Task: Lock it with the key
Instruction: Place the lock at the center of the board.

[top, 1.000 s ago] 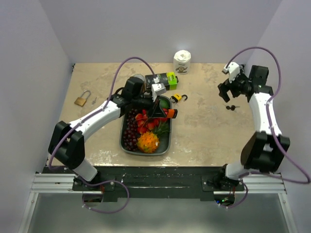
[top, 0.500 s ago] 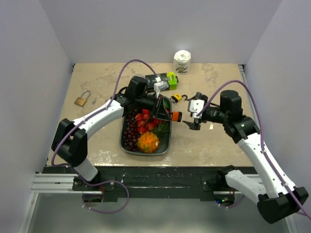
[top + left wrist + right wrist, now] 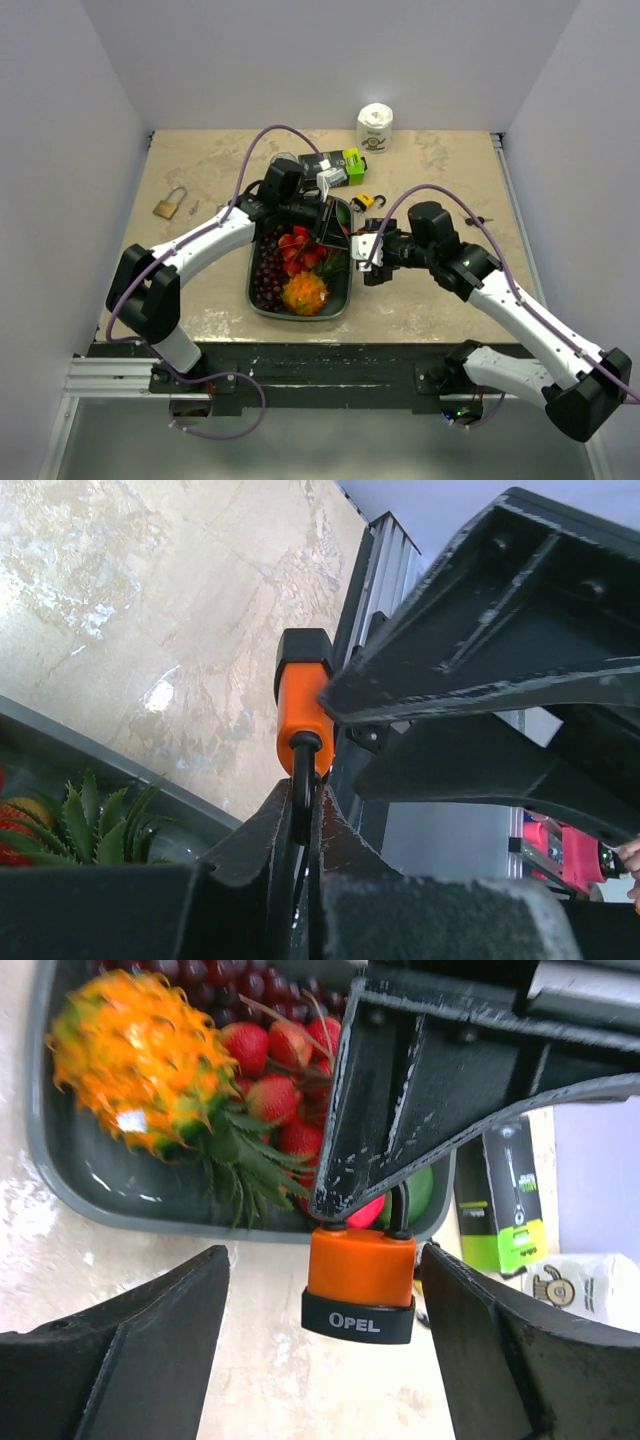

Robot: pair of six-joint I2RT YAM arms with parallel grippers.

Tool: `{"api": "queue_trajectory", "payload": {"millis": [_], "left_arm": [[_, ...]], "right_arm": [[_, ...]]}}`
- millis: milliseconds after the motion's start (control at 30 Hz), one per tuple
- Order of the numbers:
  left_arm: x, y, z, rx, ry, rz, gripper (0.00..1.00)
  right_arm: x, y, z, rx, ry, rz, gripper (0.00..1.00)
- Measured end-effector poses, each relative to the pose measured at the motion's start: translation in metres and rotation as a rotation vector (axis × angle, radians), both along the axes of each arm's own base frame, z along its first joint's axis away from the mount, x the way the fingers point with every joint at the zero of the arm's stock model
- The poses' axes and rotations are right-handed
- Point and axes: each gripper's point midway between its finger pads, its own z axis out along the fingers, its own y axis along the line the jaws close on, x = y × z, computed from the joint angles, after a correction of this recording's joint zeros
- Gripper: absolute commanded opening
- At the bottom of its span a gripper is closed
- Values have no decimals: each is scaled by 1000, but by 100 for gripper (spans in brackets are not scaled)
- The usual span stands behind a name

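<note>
Gripped the orange padlock (image 3: 360,1285) by its shackle in the clamped left gripper (image 3: 300,810), just beside the grey tray's (image 3: 100,1195) right rim. Spread the right gripper (image 3: 322,1260) wide, one finger each side, not touching. Noted the small key (image 3: 483,221) on the table, well apart.

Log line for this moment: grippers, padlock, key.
left gripper: shut on padlock | right gripper: open, fingers either side of padlock, not touching | key: on table, unheld
</note>
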Motion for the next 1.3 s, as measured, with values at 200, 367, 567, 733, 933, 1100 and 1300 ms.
{"api": "queue_trajectory", "payload": {"millis": [200, 367, 567, 733, 933, 1100, 1300], "left_arm": [[-2, 1, -4, 5, 13, 2, 0], [-2, 1, -5, 6, 14, 2, 0], [1, 1, -5, 6, 6, 11, 0], [3, 1, -6, 12, 0, 23, 12], [2, 2, -3, 5, -13, 16, 64], [20, 22, 13, -7, -76, 82, 99], [82, 81, 61, 1, -316, 364, 99]], "right_arm": [[13, -3, -11, -40, -42, -45, 70], [24, -3, -10, -44, -77, -79, 62], [29, 0, -14, -45, -87, -91, 48], [31, 0, -17, -50, -86, -97, 12], [36, -7, -19, -36, -46, -167, 0], [59, -48, -25, 12, 64, -366, 0], [102, -135, -50, 66, 240, -750, 0]]}}
